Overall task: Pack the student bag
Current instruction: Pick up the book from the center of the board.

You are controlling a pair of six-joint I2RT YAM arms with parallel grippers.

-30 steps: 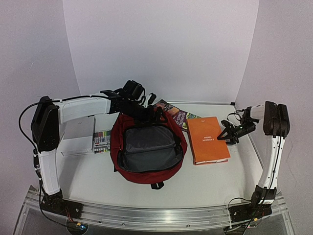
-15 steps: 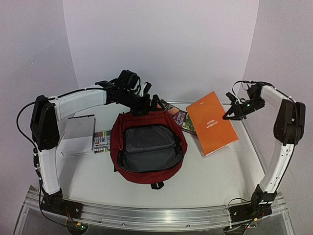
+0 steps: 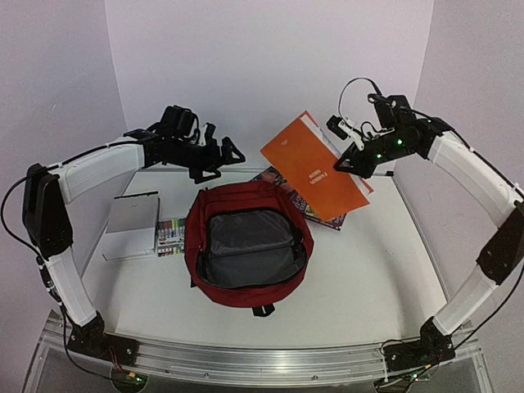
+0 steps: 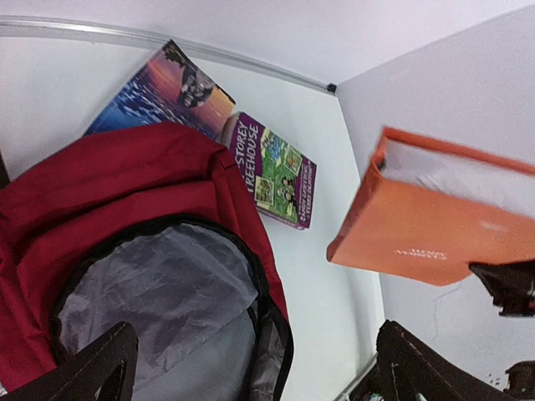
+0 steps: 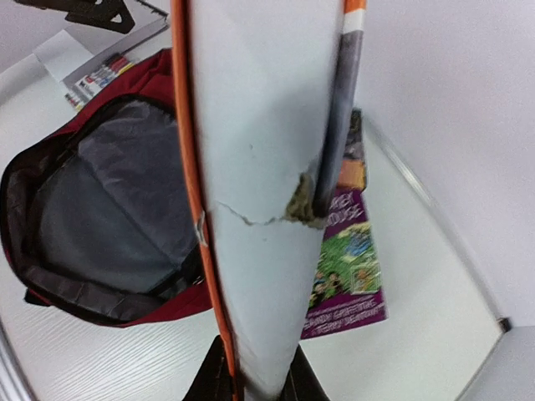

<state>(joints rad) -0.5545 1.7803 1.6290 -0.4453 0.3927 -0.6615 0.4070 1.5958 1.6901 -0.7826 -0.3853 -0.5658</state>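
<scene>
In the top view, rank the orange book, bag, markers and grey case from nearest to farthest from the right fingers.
1. Orange book, held up in the air by the right fingers.
2. Bag, mid-table, lower left of them.
3. Markers, just left of the bag.
4. Grey case, far left.

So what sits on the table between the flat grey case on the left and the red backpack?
A pack of coloured markers, close beside both the grey case and the backpack; the top view shows it.
</scene>
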